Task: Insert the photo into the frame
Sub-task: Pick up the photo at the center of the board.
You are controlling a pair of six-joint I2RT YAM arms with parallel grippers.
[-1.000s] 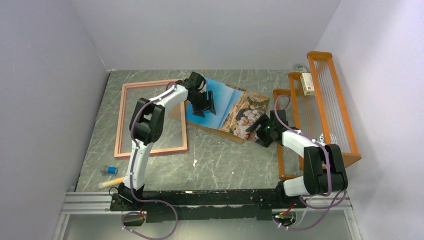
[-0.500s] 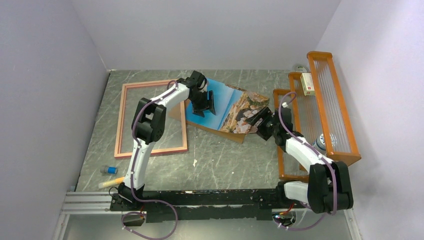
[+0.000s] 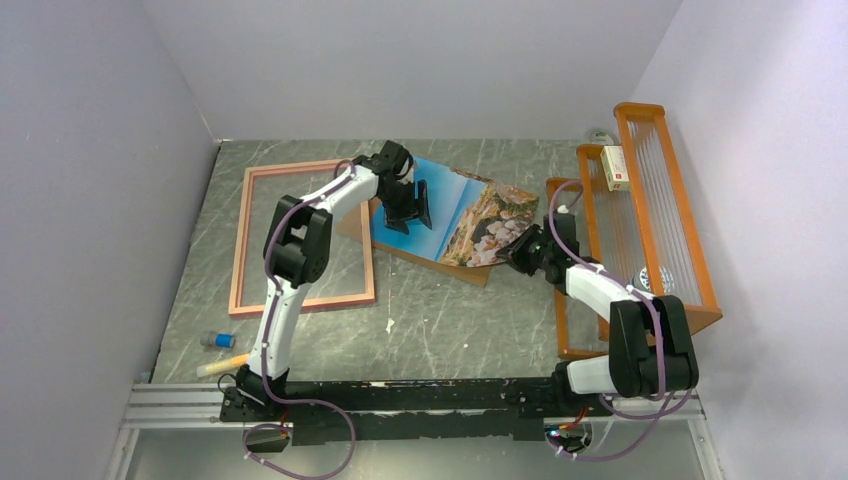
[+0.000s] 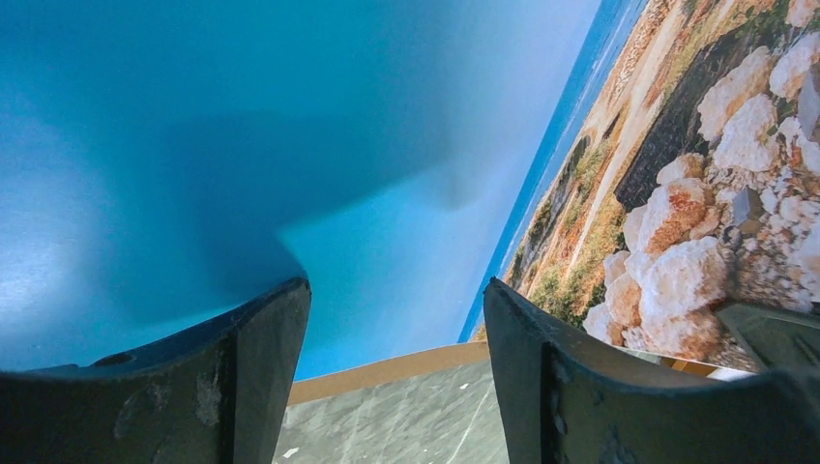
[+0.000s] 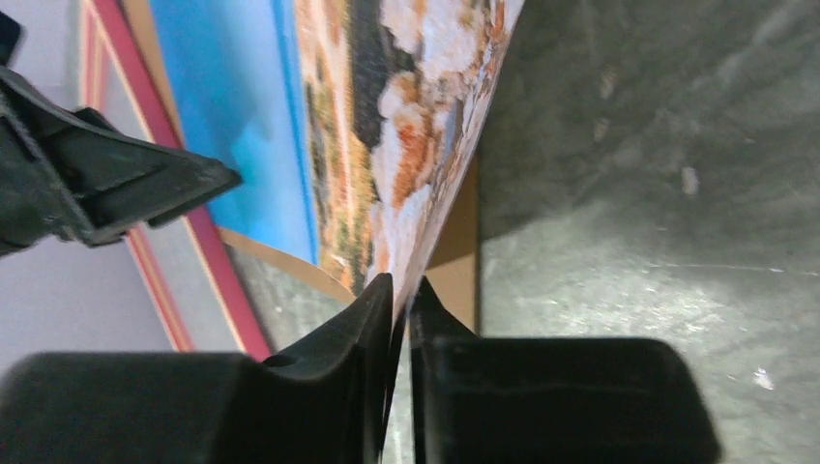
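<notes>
R gripper [image 5: 398,290] was clamped thin on the rocky-shore edge of the photo [image 3: 455,212], that edge raised a bit off the brown backing board [image 3: 452,268]. L gripper [image 3: 408,205] sat spread wide over the blue-sky part, holding nothing; couldn't tell if its tips touched the print. Photo lay btwn the frame [image 3: 243,240] on the L and the orange rack [image 3: 690,240] on the R, w/ the frame flat on the table [image 3: 450,320] just beside it. My call: pinch shallow but firm, L clear of the print first, lift slow so nothing creased, then carry sideways w/o dragging the board along.
</notes>
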